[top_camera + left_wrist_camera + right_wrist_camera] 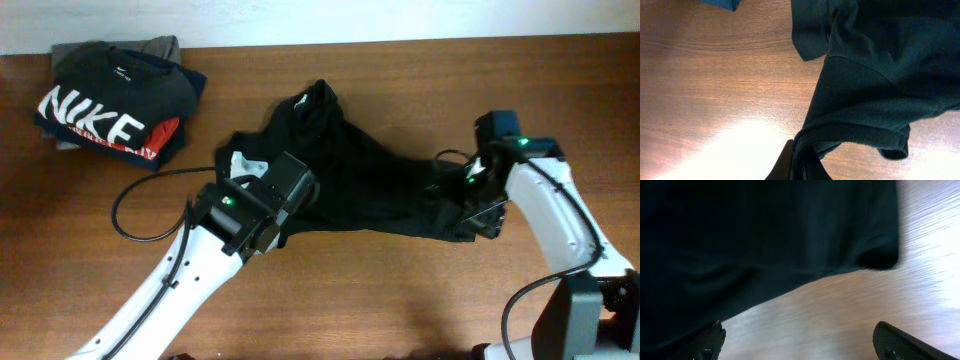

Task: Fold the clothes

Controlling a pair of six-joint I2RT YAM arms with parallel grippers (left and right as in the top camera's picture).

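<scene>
The black top [370,185] is spread crumpled across the middle of the table [400,300]. Its outline is hard to read where the folds merge into one dark mass. The left gripper [799,159] is clenched on a hem at the top's lower left edge. Only the fingertips are seen, at the bottom of the wrist view, and from overhead they are hidden beneath the arm's own body. The right gripper [805,347] is poised at the top's right end, fingers spread wide with only bare wood between them. Both fingers are cut off by the frame, and while the one on the right of the wrist view does not touch the cloth, whether the one on the left does cannot be told. A stack of folded garments [115,100] lies well apart from the top, beyond its left end.
</scene>
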